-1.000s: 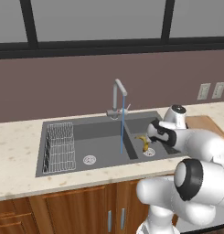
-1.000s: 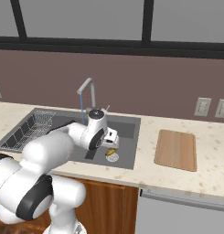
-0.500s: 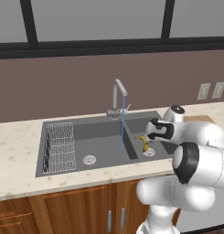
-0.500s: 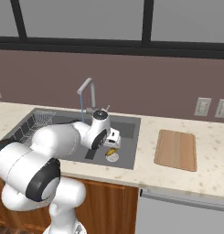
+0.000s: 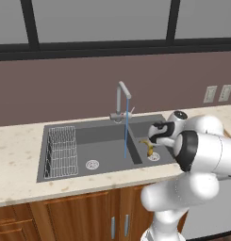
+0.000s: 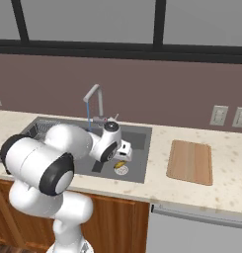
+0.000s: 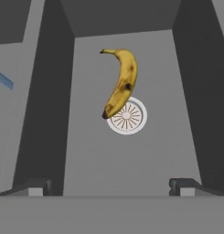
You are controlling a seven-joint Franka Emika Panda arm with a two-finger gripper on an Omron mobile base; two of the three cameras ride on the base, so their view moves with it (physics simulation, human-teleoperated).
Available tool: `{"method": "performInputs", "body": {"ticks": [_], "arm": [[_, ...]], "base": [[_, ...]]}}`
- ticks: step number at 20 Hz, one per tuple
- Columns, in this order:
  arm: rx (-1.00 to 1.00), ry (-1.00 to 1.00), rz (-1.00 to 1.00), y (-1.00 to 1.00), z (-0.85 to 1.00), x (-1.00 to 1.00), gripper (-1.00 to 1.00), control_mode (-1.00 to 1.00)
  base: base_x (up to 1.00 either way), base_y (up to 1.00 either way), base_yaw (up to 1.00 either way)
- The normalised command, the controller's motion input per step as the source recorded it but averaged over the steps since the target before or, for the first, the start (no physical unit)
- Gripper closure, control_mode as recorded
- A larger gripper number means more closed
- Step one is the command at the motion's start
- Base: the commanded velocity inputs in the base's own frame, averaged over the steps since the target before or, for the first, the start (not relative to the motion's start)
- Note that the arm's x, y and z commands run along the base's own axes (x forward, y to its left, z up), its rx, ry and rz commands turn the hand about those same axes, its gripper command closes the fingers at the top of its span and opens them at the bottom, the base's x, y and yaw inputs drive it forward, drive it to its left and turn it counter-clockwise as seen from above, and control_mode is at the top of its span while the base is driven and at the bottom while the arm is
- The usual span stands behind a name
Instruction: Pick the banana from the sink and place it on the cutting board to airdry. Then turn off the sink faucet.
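Banana (image 7: 121, 83) on the floor of the sink's (image 5: 103, 146) smaller basin, one brown end overlapping the round silver drain (image 7: 127, 116); same spot as a second ago, arm swung closer above it. Long axis running away from the hand camera, curved, stem tip far, blunt end nearest. Gripper (image 7: 111, 186) above and short of it, fingertips spread wide, nothing between. Faucet (image 5: 121, 101) running, thin blue stream (image 5: 126, 132) falling into the larger basin. Cutting board (image 6: 190, 161) on the counter, well apart.
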Motion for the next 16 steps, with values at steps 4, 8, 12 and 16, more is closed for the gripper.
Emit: {"method": "performInputs", "body": {"ticks": [4,8,12,16], "arm": [[0.02,0.0,0.0,-0.08,-0.22,0.14,-1.0,-1.0],[0.01,0.0,0.0,-0.01,-0.22,0.24,-1.0,-1.0],[0.01,0.0,0.0,0.0,-0.17,0.33,-1.0,-1.0],[0.01,0.0,0.0,0.0,-0.15,0.3,-1.0,-1.0]], "base": [[0.0,0.0,0.0],[0.0,0.0,0.0],[0.0,0.0,0.0],[0.0,0.0,0.0]]}}
